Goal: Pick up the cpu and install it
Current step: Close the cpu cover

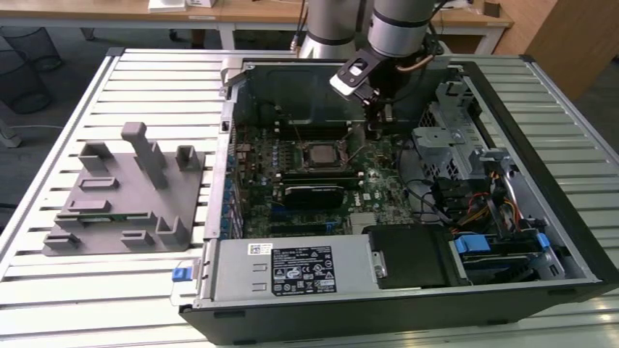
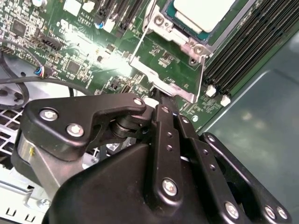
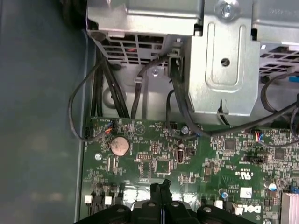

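Silver cpu (image 2: 202,11) in its socket (image 2: 164,27) inside open black case (image 1: 387,320), hand (image 2: 158,97) pressed together beside it

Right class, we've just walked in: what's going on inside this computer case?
One robot arm reaches into the open computer case. Its shut gripper sits low over the motherboard, beside the socket's metal frame. The cpu lies inside that frame, not in the gripper. The grey fixture stands outside the case, on the exterior view's left.
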